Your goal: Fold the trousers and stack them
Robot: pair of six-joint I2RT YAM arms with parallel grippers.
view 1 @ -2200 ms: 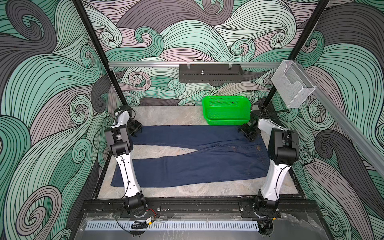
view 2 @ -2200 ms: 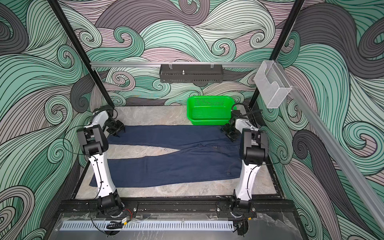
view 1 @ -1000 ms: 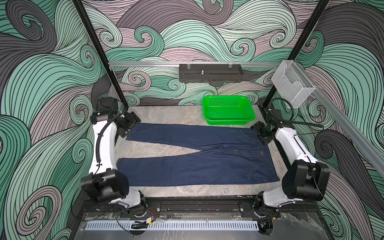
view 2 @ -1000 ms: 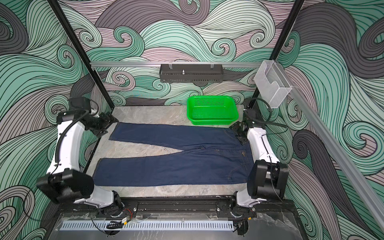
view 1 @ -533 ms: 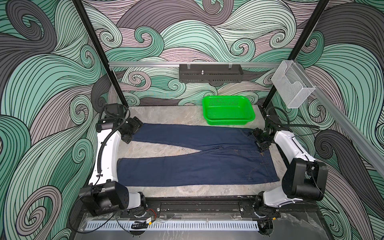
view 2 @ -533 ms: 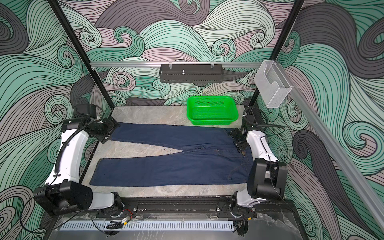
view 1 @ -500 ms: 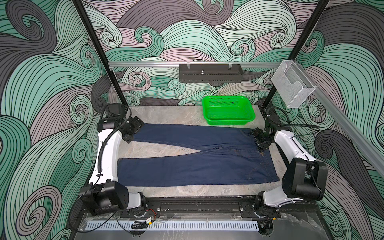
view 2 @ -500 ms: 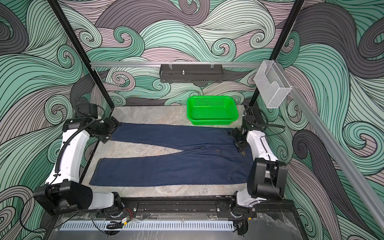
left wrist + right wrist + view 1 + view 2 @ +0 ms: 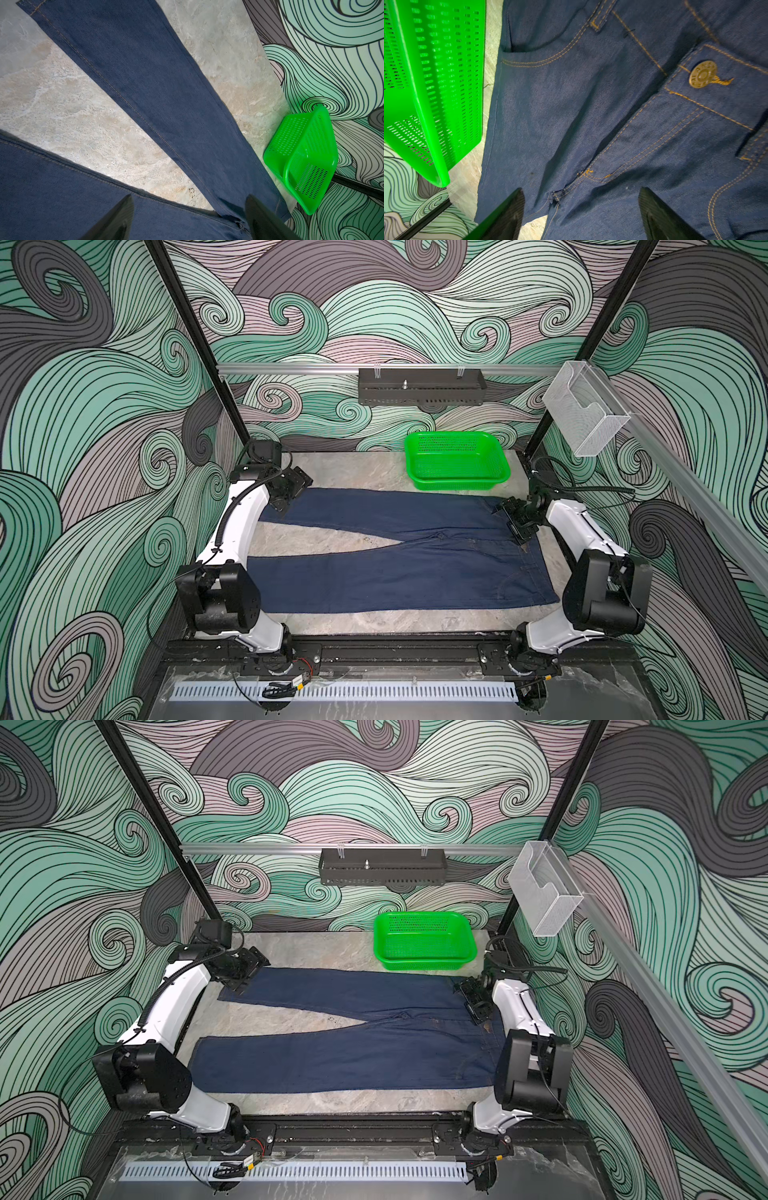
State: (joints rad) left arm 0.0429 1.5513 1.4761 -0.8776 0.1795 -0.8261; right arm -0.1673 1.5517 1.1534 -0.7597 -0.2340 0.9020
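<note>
The dark navy trousers (image 9: 395,572) (image 9: 340,1056) lie flat on the marble table (image 9: 353,472), waist to the right and legs spread in a V to the left. My left gripper (image 9: 291,493) (image 9: 249,971) hovers open at the far leg's cuff. In the left wrist view the gripper (image 9: 188,199) has only denim (image 9: 145,83) and table between its fingers. My right gripper (image 9: 513,522) (image 9: 471,999) stands open over the far part of the waistband. In the right wrist view the gripper (image 9: 580,190) frames the fly seam, with the metal button (image 9: 703,73) beyond.
A green perforated basket (image 9: 457,483) (image 9: 424,963) (image 9: 301,149) (image 9: 436,83) stands at the back right, just behind the trousers' far edge. A black shelf (image 9: 419,391) hangs on the rear rail and a white wire-mesh holder (image 9: 582,418) on the right post.
Both grippers have stayed roughly where they were: the left gripper is still at the far cuff, the right gripper still at the waistband. The trousers have not moved in the last second.
</note>
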